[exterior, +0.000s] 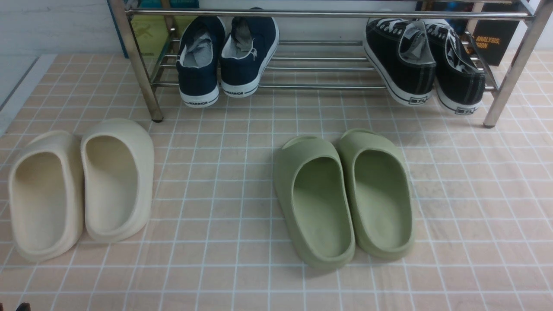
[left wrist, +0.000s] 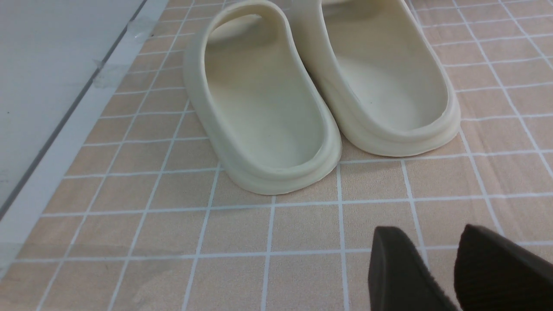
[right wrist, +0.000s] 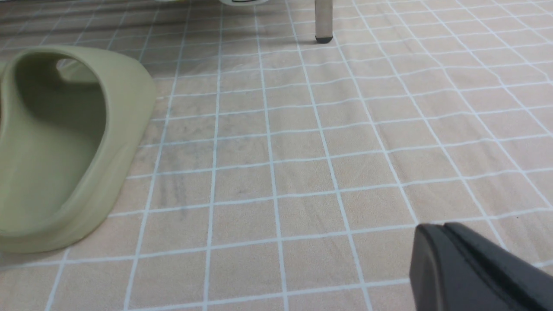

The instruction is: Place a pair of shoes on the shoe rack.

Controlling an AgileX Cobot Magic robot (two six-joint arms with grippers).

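Note:
The pair of shoes, two black canvas sneakers (exterior: 425, 65) with white soles, rests heels-out on the right end of the lower bars of the chrome shoe rack (exterior: 319, 14). Only the tips of my left gripper show in the front view, at the bottom left corner. In the left wrist view my left gripper (left wrist: 432, 235) hangs open over bare floor, a little short of the cream slides, with nothing between its fingers. In the right wrist view my right gripper (right wrist: 436, 233) is shut and empty above the tiles, to the right of a green slide. One rack leg (right wrist: 323, 19) stands far ahead of it.
Navy slip-on sneakers (exterior: 227, 56) sit on the rack's left end. Cream foam slides (exterior: 82, 185) lie on the tiled floor at front left, near the mat's pale edge (left wrist: 56, 142). Green foam slides (exterior: 345, 194) lie at centre right. Boxes and books stand behind the rack.

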